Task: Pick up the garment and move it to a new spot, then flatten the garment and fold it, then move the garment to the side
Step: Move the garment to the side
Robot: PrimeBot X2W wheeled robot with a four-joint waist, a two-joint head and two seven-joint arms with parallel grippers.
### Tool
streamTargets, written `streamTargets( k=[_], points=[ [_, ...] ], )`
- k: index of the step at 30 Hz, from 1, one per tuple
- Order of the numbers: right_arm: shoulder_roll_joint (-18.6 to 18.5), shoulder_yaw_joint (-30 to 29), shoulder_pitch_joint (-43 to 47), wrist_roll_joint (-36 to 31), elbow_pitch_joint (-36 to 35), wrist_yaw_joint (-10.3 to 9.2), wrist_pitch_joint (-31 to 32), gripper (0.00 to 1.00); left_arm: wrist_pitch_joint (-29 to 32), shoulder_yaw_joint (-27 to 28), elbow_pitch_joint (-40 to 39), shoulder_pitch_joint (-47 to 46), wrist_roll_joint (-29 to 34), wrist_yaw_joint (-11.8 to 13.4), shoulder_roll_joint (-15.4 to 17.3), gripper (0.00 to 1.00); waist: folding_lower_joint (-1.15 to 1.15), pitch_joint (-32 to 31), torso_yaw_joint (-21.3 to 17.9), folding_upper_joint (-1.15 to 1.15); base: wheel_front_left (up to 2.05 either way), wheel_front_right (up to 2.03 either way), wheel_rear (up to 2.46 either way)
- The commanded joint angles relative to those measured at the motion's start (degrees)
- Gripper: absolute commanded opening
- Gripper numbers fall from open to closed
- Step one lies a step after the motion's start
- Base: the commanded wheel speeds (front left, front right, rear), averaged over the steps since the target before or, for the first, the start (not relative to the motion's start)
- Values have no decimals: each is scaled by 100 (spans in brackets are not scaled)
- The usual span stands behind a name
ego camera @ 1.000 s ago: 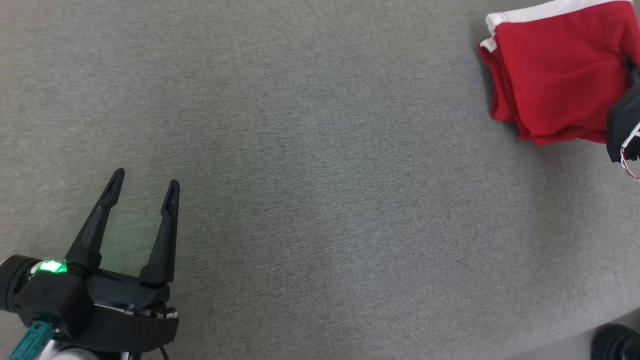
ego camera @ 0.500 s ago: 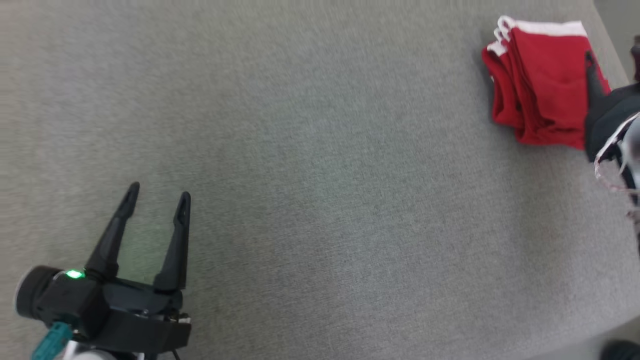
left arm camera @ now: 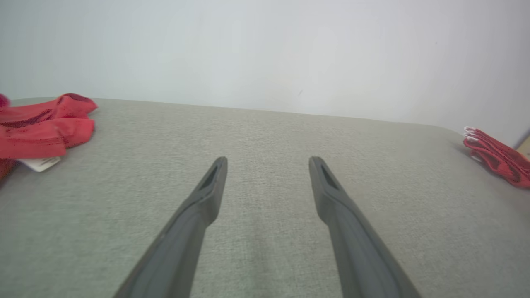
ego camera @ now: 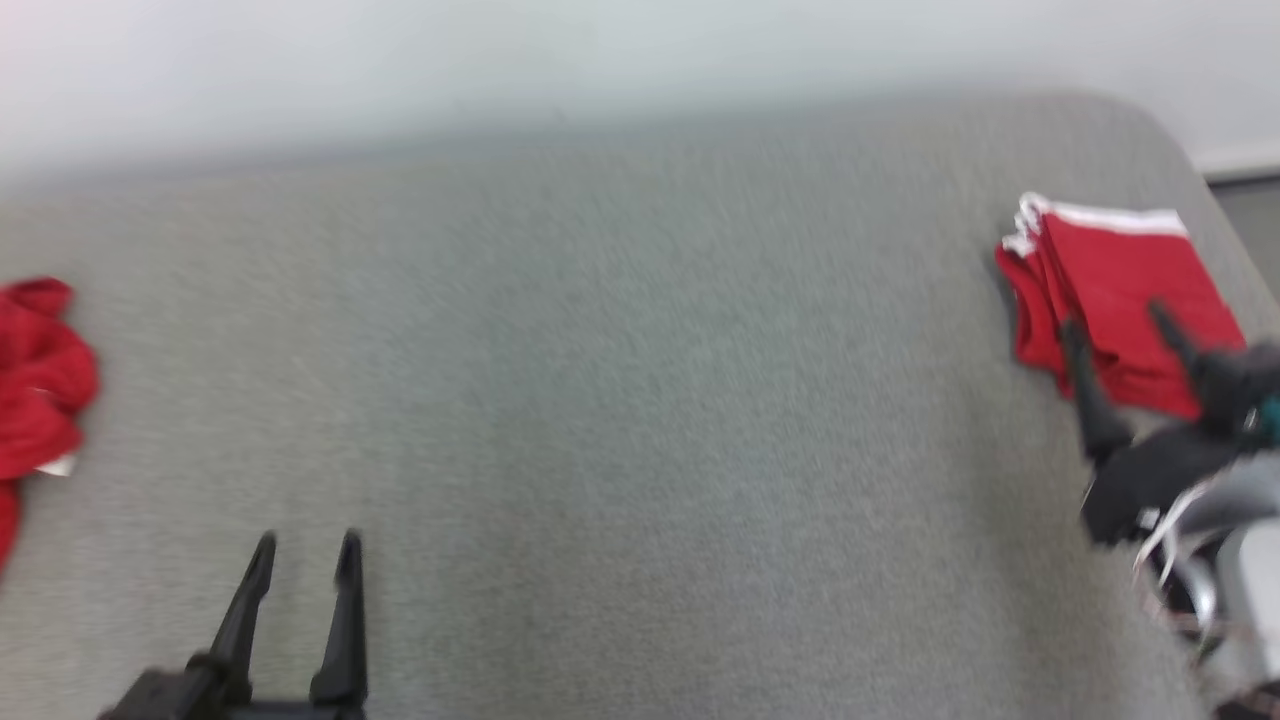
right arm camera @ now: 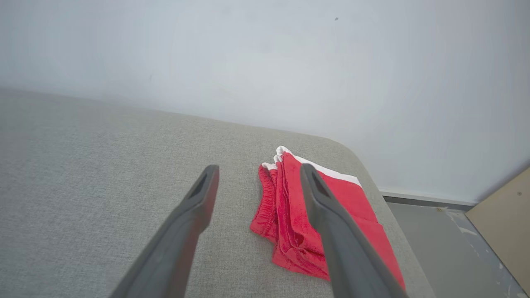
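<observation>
The folded red garment [ego camera: 1110,265] with white trim lies near the right end of the grey padded surface [ego camera: 640,400]. My right gripper [ego camera: 1115,320] is open just in front of it, nothing between its fingers. In the right wrist view the gripper [right arm camera: 259,167] hovers above the surface, and the garment [right arm camera: 285,207] shows past and under the right finger. My left gripper [ego camera: 307,540] is open and empty at the lower left, over bare surface [left arm camera: 268,159]. The left wrist view has the garment [left arm camera: 497,157] far to the right.
A second, crumpled red cloth [ego camera: 40,385] with a white tag lies at the left end of the surface, also in the left wrist view [left arm camera: 41,128]. A pale wall [ego camera: 600,70] rises behind. The surface's rounded right edge drops to grey floor [right arm camera: 434,231].
My right gripper has opened, let go of the folded garment and drawn back from it. The head camera has tilted up, bringing the wall and the crumpled cloth into view.
</observation>
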Motion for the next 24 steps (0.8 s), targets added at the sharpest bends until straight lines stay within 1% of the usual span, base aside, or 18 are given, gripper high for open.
streamTargets(
  k=[1,2,3,4,8,12,15,19,24],
  points=[
    [90,-38,210,54,-59,-11,13,100,-45,34,30,156,-65,16,-33,100,2,-892,618,1,0,0,0],
    [344,-143,578,177,-330,-11,44,100,-52,172,112,304,-123,87,-62,100,2,-1085,653,1,0,0,0],
    [344,-143,578,177,-330,-11,44,100,-52,172,112,304,-123,87,-62,100,2,-1085,653,1,0,0,0],
    [442,-216,724,198,-451,-12,71,100,-54,241,140,371,-158,107,-74,100,2,-1140,665,1,0,0,0],
    [958,-447,1216,339,-780,-12,-23,100,-62,465,268,484,-248,192,-168,100,2,-1269,707,1,0,0,0],
    [1358,-527,1543,340,-891,-11,-177,100,-64,606,461,544,-317,251,-238,100,2,-1355,753,1,0,0,0],
    [1608,-573,1724,288,-850,-11,-298,100,-66,666,593,586,-330,229,-262,100,2,-1416,774,1,0,0,0],
    [1779,-606,1936,173,-774,-11,-420,100,-67,680,724,651,-157,197,-230,100,2,-1481,785,1,0,0,0],
    [1892,-549,2111,148,-624,-11,-410,100,-68,732,814,713,-40,91,-340,100,2,-1538,792,1,0,0,0]
  ],
)
